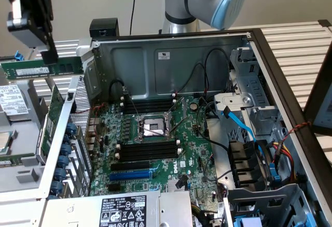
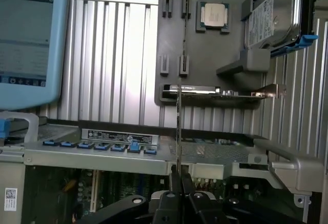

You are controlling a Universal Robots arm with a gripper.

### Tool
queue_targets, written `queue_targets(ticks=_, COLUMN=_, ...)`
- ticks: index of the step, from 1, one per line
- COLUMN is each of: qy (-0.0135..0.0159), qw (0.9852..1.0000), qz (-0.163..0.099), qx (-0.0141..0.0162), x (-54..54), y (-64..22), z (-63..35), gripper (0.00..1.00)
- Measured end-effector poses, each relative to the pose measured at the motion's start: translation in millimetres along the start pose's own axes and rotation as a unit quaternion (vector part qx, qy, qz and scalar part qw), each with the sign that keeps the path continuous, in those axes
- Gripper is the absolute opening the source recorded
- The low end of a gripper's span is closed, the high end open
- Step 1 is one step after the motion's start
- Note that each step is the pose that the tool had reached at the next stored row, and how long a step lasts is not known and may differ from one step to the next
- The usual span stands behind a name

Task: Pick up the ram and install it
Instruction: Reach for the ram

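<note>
The open computer case (image 1: 135,66) lies below me, its motherboard (image 1: 155,157) bare, with black memory slots (image 1: 148,150) on either side of the processor socket (image 1: 152,127). I hang over the case's wall at the exterior view's left, well apart from those slots. My claw (image 1: 50,59) pinches the ram (image 1: 31,70) tight, the green stick level in the air.
</note>
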State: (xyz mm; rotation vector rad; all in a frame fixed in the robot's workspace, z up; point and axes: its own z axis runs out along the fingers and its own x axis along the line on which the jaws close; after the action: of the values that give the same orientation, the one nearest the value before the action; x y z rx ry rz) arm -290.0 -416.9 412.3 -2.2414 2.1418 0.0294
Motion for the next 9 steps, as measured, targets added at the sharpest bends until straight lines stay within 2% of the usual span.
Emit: queue_targets(ticks=9, qy=-0.0038, qw=1.0, qz=-0.002, qx=0.0001, x=1.8, y=-41.0, z=0.6, gripper=0.12)
